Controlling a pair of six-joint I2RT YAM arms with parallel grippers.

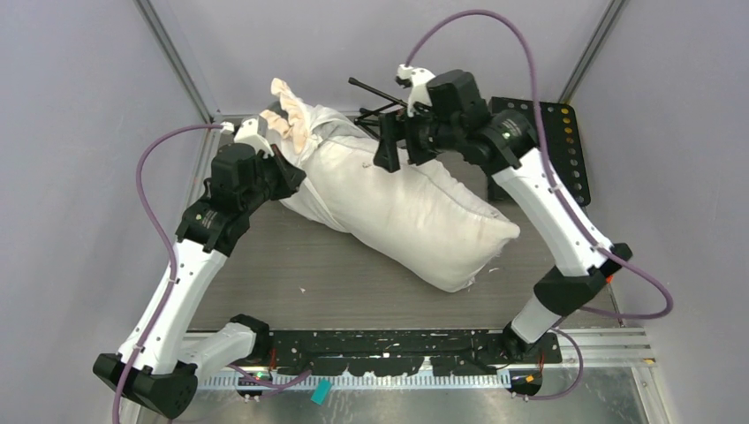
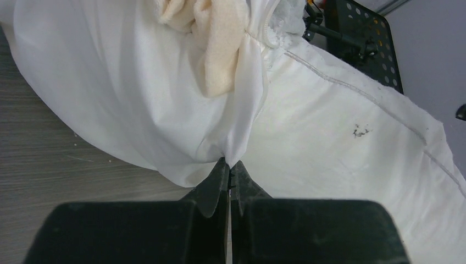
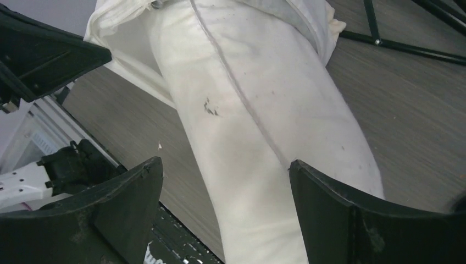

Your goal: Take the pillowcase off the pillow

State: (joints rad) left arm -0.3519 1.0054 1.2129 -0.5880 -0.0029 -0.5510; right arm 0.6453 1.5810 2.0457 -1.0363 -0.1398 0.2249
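While pillow point(image 1: 424, 221) lies diagonally on table point(image 1: 291, 265), case point(image 1: 309, 132) bunched over its far-left end, left hand point(image 2: 229, 165) pinches case fabric there; right hand point(image 3: 225, 162) gapes wide above pillow's far half. Pull likely runs along that axis.

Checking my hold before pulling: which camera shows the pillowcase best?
Left wrist: the pillowcase fills the upper left of the frame, a fold pinched in the shut left gripper. Top external shows it bunched at the far end of the pillow, pinch hidden. Right wrist shows mostly pillow, only a case edge.
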